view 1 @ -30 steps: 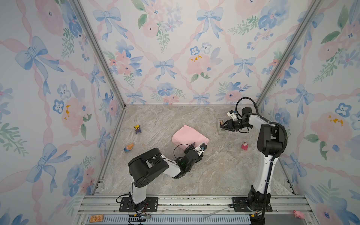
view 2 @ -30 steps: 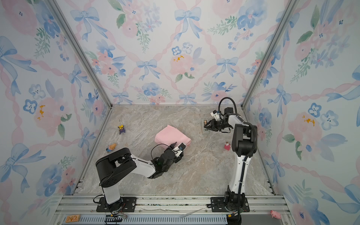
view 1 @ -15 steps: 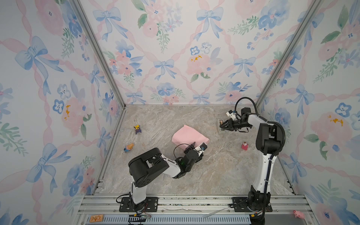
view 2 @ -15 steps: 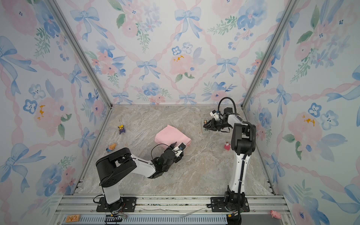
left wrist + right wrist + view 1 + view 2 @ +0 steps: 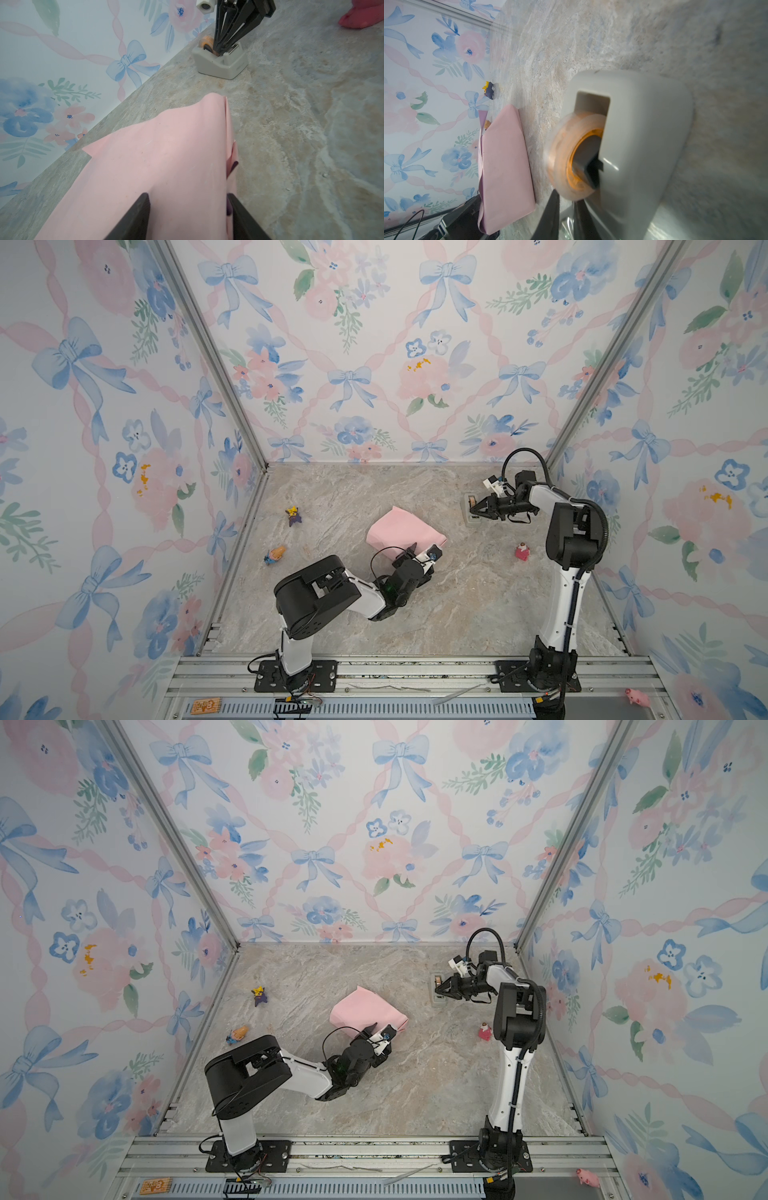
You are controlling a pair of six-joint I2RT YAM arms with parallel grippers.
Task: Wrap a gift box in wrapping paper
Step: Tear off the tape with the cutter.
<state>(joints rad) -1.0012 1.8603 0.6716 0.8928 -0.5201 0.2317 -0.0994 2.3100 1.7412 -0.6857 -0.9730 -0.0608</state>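
Drawing tape looked to be the step in hand. The right end effector (image 5: 472, 510) sat at the cutter end of the tape dispenser (image 5: 224, 66), far right on the surface (image 5: 457, 614). Its jaws were close together with only a slit between them, and whether the tape's free end lay in that slit could not be told. Doing it well would call for a firm pinch on the free end, a steady pull in line with the roll (image 5: 560, 145), then a downward snap across the cutter, since the dispenser might otherwise lift or slide. The left end effector (image 5: 187, 195) was clamped across the near end of the wrapping paper (image 5: 403, 531). The paper lay mid-surface, folded into a squarish parcel, pale pink outward, with a lilac sliver at one edge. The gift box was hidden inside. The top fold looked loose and slightly puffed, wanting tape.
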